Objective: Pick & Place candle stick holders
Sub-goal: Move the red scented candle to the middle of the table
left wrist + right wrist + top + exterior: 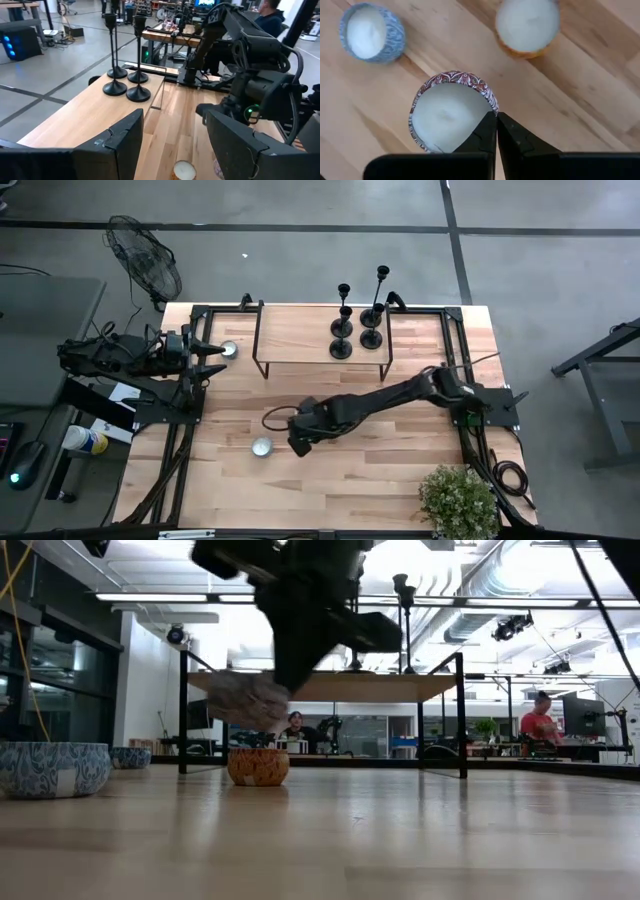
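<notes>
Behind the right claw [496, 131], a patterned candle's [451, 111] edge hides.

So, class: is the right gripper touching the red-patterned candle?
Touching. The right wrist view shows the right gripper, jaws pinching the rim of the red-patterned candle.

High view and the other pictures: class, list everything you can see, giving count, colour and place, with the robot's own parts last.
table: one, light wood.
shelf: one, wood top on a black frame, far side of the table.
candlesticks: four, black, standing together on the shelf.
blue candles: two, blue-patterned tins, on the table.
orange candle: one, on the table.
red candle: one, red-patterned tin with white wax, held above the table.
plant: one, green, near right corner.
fan: one, black, on the floor.
people: at least three, around the room.
left hand: open, at the left edge.
right hand: shut on the red candle's rim.
</notes>
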Robot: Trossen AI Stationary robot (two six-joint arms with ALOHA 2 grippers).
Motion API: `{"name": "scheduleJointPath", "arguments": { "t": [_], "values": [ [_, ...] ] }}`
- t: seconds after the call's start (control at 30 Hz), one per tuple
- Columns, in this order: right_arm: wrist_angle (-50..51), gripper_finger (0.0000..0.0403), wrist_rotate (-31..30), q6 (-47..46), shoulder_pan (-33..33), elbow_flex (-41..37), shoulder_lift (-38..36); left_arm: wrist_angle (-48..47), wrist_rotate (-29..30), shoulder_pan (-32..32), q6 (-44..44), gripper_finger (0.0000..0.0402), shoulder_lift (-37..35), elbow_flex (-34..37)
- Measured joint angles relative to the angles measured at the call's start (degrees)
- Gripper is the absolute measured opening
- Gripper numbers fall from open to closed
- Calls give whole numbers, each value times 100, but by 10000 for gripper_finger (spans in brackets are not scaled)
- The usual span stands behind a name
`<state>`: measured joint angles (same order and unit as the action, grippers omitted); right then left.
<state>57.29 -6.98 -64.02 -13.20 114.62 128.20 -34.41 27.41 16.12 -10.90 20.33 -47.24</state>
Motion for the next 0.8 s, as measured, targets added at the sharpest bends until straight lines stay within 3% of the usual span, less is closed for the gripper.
{"name": "scheduleJointPath", "arguments": {
  "t": [0.33, 0.8],
  "values": [
    [48, 0, 172, -274, 88, 975, 773, -1, -419, 0, -186, 211, 0, 0],
    [-144, 0, -29, -670, 149, 1008, 954, 1, -1000, 0, -142, 211, -2, 0]
  ]
}}
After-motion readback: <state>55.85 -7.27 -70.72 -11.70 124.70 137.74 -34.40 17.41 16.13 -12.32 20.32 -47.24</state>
